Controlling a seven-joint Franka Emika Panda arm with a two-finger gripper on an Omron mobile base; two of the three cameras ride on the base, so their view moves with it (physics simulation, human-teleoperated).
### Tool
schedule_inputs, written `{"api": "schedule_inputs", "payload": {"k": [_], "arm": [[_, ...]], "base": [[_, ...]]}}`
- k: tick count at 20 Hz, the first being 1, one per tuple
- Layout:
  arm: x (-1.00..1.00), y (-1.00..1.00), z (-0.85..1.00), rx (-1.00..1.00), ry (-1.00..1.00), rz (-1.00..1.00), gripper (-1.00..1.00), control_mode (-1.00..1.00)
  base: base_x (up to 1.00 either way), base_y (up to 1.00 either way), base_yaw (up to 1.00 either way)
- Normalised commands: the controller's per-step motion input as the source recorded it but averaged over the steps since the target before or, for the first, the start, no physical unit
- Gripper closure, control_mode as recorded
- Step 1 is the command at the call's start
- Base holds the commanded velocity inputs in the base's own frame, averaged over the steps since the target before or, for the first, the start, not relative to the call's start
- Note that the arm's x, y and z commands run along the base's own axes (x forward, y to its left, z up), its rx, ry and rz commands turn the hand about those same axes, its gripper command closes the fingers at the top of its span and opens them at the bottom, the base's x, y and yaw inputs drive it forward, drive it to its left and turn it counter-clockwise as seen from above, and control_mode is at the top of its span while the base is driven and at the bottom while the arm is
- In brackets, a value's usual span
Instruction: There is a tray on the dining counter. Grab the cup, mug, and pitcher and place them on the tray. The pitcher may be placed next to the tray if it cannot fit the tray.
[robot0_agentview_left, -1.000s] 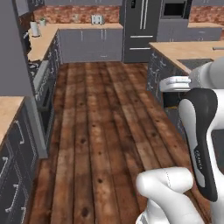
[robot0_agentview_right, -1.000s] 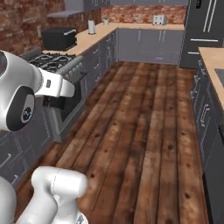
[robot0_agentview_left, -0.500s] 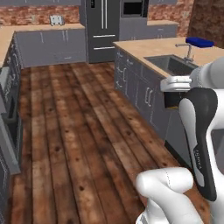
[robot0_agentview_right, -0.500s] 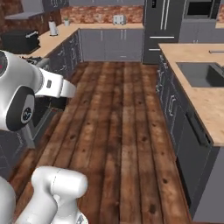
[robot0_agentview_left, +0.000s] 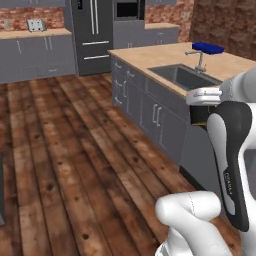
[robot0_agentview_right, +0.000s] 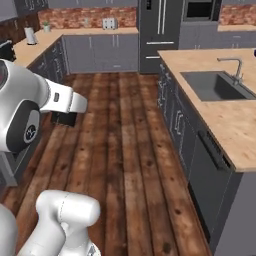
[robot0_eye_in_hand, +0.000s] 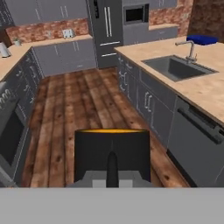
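My gripper (robot0_eye_in_hand: 112, 171) is shut on the black mug (robot0_eye_in_hand: 112, 148), whose orange inside shows along its rim. In the left base view the mug (robot0_agentview_left: 199, 116) hangs under the hand, held above the floor beside the dining counter (robot0_agentview_left: 150, 57). It appears as a dark block (robot0_agentview_right: 64, 118) in the right base view. The deep-blue tray (robot0_agentview_left: 207, 47) lies at the far end of the beige counter top (robot0_eye_in_hand: 205, 89), behind the sink faucet; the hand view has the tray (robot0_eye_in_hand: 202, 39) at upper right. The green cup and the pitcher are out of view.
A sink (robot0_eye_in_hand: 177, 68) with a faucet (robot0_agentview_left: 200, 59) is set into the dining counter. A fridge (robot0_agentview_left: 92, 35) and a wall oven (robot0_agentview_right: 199, 10) stand at the back. A wood-topped counter (robot0_agentview_right: 35, 47) and a stove (robot0_eye_in_hand: 8, 127) line the left side. Plank floor (robot0_agentview_left: 75, 140) lies between.
The base has turned, so the whole scene shifted left: the dining counter, sink and blue tray have come into fuller view. The mug stays in my gripper.
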Motion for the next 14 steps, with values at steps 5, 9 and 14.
{"api": "schedule_inputs", "payload": {"k": [5,9,14], "arm": [[0.00,0.00,0.00,0.00,0.00,0.00,1.00,1.00],[0.00,0.00,0.00,0.00,0.00,0.00,1.00,1.00],[0.00,0.00,0.00,0.00,0.00,0.00,1.00,1.00]], "base": [[1.00,0.68,0.01],[1.00,0.63,0.00],[1.00,0.69,0.00]]}}
